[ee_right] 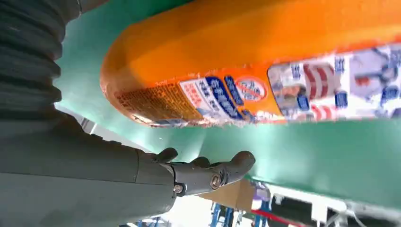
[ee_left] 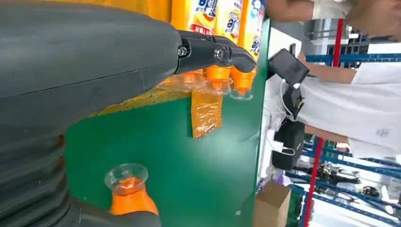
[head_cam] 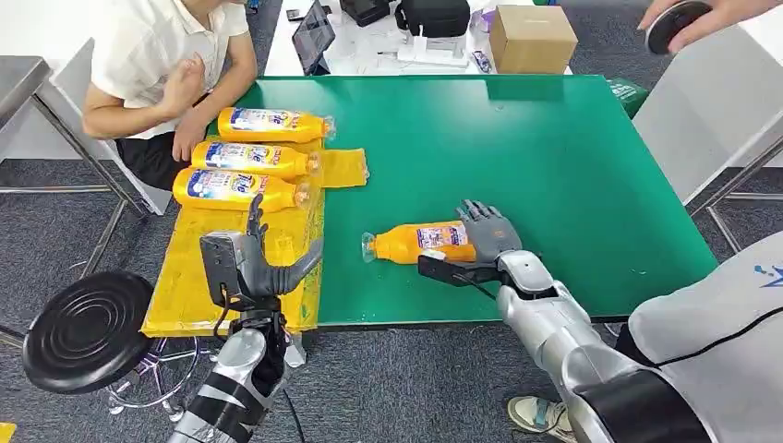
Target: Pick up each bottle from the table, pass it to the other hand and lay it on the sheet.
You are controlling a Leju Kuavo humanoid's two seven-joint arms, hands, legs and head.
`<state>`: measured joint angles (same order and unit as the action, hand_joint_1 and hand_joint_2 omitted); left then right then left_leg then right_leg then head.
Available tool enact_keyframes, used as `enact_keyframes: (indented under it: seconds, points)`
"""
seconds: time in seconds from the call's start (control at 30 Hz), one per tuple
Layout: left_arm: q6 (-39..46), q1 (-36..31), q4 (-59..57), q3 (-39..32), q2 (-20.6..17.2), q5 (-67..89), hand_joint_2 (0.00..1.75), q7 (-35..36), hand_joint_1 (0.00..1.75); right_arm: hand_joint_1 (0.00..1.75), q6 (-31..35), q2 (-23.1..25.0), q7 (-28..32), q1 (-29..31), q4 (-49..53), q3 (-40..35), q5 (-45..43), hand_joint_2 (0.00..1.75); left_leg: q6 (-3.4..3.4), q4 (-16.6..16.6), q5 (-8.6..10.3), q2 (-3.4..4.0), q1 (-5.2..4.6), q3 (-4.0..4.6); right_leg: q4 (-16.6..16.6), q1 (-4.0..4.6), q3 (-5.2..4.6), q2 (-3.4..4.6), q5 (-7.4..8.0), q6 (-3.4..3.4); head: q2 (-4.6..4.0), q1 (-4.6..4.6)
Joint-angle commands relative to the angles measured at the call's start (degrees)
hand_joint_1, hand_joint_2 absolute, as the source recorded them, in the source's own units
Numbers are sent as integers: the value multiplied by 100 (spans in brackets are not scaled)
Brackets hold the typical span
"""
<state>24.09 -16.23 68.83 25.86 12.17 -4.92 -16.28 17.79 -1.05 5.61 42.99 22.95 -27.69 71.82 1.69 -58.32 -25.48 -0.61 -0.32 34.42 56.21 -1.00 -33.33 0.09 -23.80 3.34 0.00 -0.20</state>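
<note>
Three bottles lying side by side on the yellow sheet at the green table's left edge; wide bare green beyond. Fourth bottle on its side near the front edge, right hand cupped against it, fingers spread, grasp uncertain. Left hand over the sheet, fingers apart, empty.

I could read only a single word. The bottle by my right hand carried a white, blue and red label with small print too blurred to read, and the three bottles on the yellow sheet bore similar labels, with only the name Tide legible.
</note>
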Motion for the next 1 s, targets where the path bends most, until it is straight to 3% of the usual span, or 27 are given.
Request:
enact_keyframes:
  seconds: [0.03, 0.33, 0.73, 0.87, 0.9, 0.93, 0.97, 1.0]
  points:
    - [-10, -100, -2, 46, -206, 82, 175, 80, 0, 0, -189, 128, -67, 501, -37, -400, -23, 175, -9, 1, -2, 12, 0, -5, 5, 0, -2, 9, -1, -10, 0, 0]
    - [-199, -422, -576, 131, -53, 21, 175, 120, 0, 0, -820, 82, -4, 261, -584, 108, -812, 175, -12, 2, -3, -5, 5, -19, -3, 6, 18, -10, -6, -14, 0, 0]
    - [-219, -528, -730, 220, -13, -55, 175, 127, 0, 0, -1176, -12, -280, 185, -801, 173, -843, 175, -9, 3, -1, -8, 6, -18, -7, 6, 15, -12, -5, -10, 0, 2]
    - [-249, -549, -751, 265, -22, -92, 175, 151, 0, 3, -1633, -74, -405, 142, -828, 190, -855, 175, -13, 4, -1, -11, 9, -27, -9, 10, 26, -17, -5, -15, 0, 2]
    - [-267, -559, -774, 281, -22, -95, 175, 152, 0, 89, -1656, -92, -402, 132, -825, 173, -834, 175, -11, 4, 0, -13, 6, -25, -9, 7, 23, -18, -5, -13, 0, 0]
    - [-267, -558, -775, 283, -20, -95, 175, 153, 0, 161, -1657, -106, -404, 123, -832, 173, -833, 175, -9, 4, 1, -14, 8, -24, -11, 9, 24, -19, -3, -11, 0, 2]
    - [-270, -556, -781, 293, -4, -96, 175, 153, 0, 175, -1667, -138, -403, 107, -847, 173, -831, 175, -8, 6, 2, -16, 5, -28, -11, 6, 27, -20, -4, -9, 0, 0]
    - [-272, -556, -783, 297, 1, -96, 175, 153, 0, 175, -1671, -148, -402, 110, -850, 174, -831, 175, -13, 11, 3, -19, 9, -38, -17, 10, 39, -26, -4, -16, 0, 2]
